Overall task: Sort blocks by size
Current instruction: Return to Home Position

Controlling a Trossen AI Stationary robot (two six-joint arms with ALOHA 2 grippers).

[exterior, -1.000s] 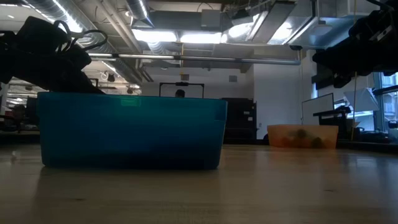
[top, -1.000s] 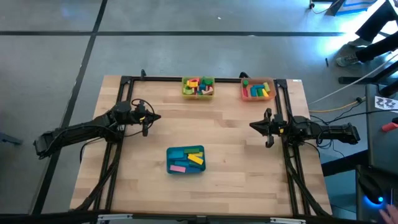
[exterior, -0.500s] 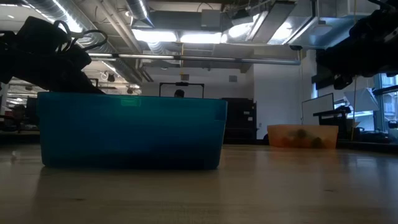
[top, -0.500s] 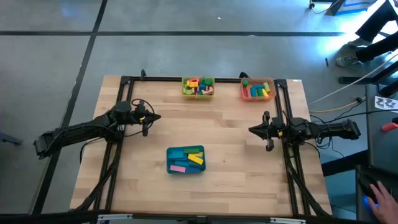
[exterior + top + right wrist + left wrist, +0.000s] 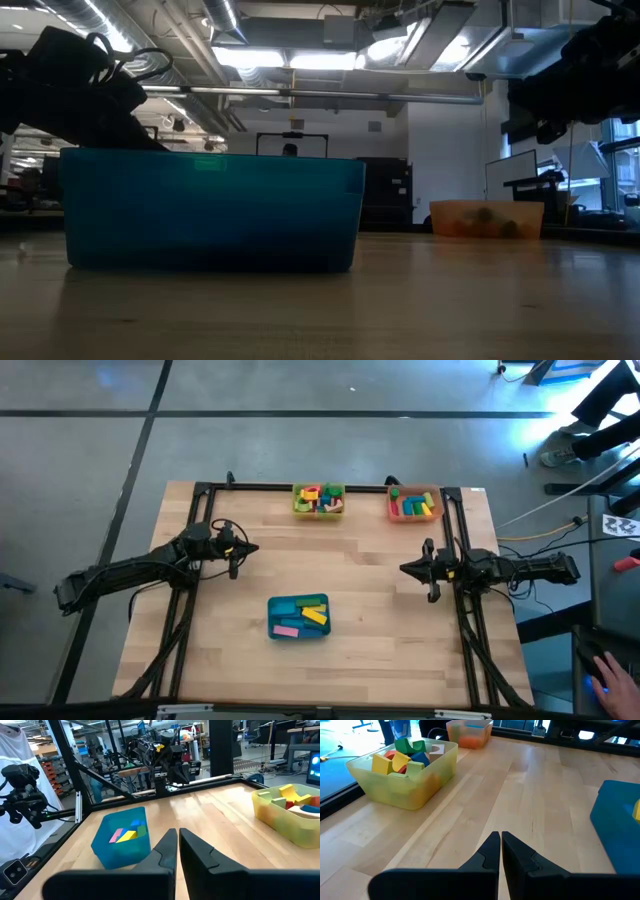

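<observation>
High view: wooden table, grey floor around it.
Blocks: long ones lie in blue tray at 6 o'clock; others fill yellow tray at 12 and orange tray at 1 o'clock.
Left gripper: at 9 o'clock, fingers pressed together.
Right gripper: at 3 o'clock, fingers pressed together.
Room: ceiling lamps lit.

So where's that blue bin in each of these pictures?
High view: bin, lower middle of the picture.
Low view: bin, large, at left.
Left wrist view: bin cut off by the frame, opposite the yellow tray.
Right wrist view: bin seen whole, opposite the yellow tray.
Landmark: yellow tray, top middle in the high view.
</observation>
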